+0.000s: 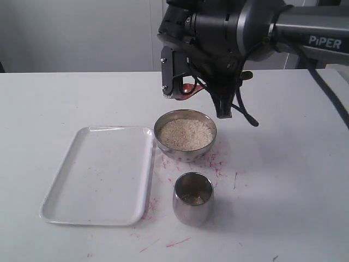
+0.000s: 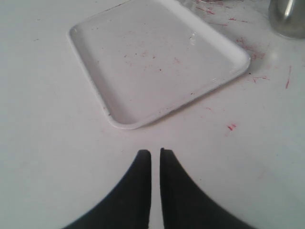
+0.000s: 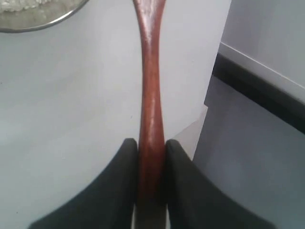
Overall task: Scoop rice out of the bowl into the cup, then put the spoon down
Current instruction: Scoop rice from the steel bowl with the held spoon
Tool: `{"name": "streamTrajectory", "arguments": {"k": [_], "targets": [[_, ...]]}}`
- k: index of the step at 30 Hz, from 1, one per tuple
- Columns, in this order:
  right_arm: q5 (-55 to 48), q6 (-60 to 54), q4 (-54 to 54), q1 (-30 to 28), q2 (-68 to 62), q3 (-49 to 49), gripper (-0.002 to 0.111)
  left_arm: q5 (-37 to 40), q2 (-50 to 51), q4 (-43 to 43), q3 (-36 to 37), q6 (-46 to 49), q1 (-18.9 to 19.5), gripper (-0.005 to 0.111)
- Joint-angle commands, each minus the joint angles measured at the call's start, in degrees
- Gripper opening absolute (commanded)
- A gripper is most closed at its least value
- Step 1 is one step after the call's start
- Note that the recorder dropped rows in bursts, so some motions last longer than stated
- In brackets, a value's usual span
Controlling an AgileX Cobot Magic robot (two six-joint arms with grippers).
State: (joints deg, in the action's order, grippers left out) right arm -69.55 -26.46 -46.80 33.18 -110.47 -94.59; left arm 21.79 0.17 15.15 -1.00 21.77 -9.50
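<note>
Clamping the slim handle of the spoon (image 3: 150, 95) between both fingers of the right gripper (image 3: 151, 143), with no gap showing against the wood, and hanging above the table (image 1: 283, 191), just behind the bowl (image 1: 185, 155) in the exterior view. Risking, most likely, a roll of the rounded handle in so narrow a hold, tipping the scoop and shedding grains on the way across. Risking also a knock against the steel rim on the way down, with the bowl looking light enough to skid or tilt. Risking, too, a miss at the cup (image 1: 193, 210), narrow in the mouth and easy to nudge over, scattering rice on the table. Hiding most of the scoop behind the gripper body, so not showing whether loaded or empty. Hovering with the rice (image 1: 185, 134) below and in front, lying well below the bowl's rim. Standing well apart from the cup, set nearer the camera than the bowl and seeming empty. Leaving the white tray (image 1: 98, 180) bare just beside the bowl, on the left, and the left gripper (image 2: 155, 152) over the table near that tray, fingers nearly together, holding nothing.
</note>
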Motion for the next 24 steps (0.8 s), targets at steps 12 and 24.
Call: {"name": "streamTrajectory", "arguments": {"k": [12, 24], "targets": [[-0.41, -4.99, -0.16, 0.08, -2.35, 6.82, 0.0, 0.17, -0.17, 0.72, 0.29, -0.23, -0.4, 0.014], [-0.17, -5.41, 3.59, 0.08, -4.57, 6.82, 0.0, 0.17, -0.17, 0.72, 0.29, -0.23, -0.4, 0.014]]}}
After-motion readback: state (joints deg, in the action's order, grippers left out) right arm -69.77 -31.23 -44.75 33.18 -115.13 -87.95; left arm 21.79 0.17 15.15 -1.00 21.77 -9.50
